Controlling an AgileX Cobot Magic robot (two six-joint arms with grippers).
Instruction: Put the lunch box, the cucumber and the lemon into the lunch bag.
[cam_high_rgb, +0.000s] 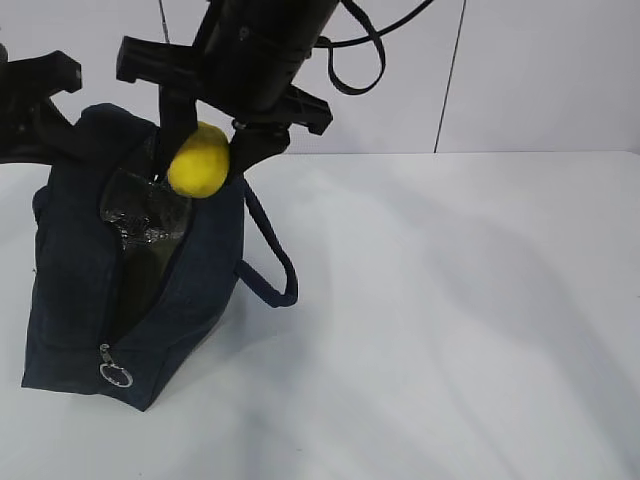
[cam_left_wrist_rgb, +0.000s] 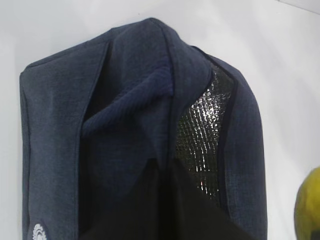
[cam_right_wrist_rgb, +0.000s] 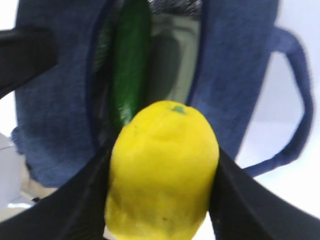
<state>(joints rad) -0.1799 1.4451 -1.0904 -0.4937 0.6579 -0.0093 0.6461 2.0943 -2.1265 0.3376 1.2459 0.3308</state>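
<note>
Right gripper (cam_high_rgb: 205, 150) clamping the lemon (cam_high_rgb: 199, 160) between both black fingers, stem end pointing down toward the lunch bag (cam_high_rgb: 90, 270). Hanging by the right rim of the bag's open mouth, at the rear end of the opening, so still needing to move left before a release can drop the fruit inside rather than onto the table (cam_high_rgb: 450, 330). Keeping the grip firm here, probably because the fruit is round and liable to roll off the rim.

Left gripper showing its jaws as a dark blur in the left wrist view, and reading as closed; looking from the left wrist camera to be pinching the bag's fabric edge or near handle, likely holding the mouth spread — not certain, contact point hidden behind dark folds.

Inside the bag: cucumber (cam_right_wrist_rgb: 129, 65) lying lengthwise along the left wall, pale green surface beside it, likely the lunch box (cam_right_wrist_rgb: 175, 55) lid, blurred. Silvery lining (cam_high_rgb: 140, 215) showing at the mouth. Far handle (cam_high_rgb: 275, 260) drooping over the bag's right side, zipper ring pull (cam_high_rgb: 115, 375) hanging at the bag's near bottom corner, so zipper fully open.

Lemon being the last item out; remaining step: moving left, lowering slightly, opening over the gap beside the cucumber.
</note>
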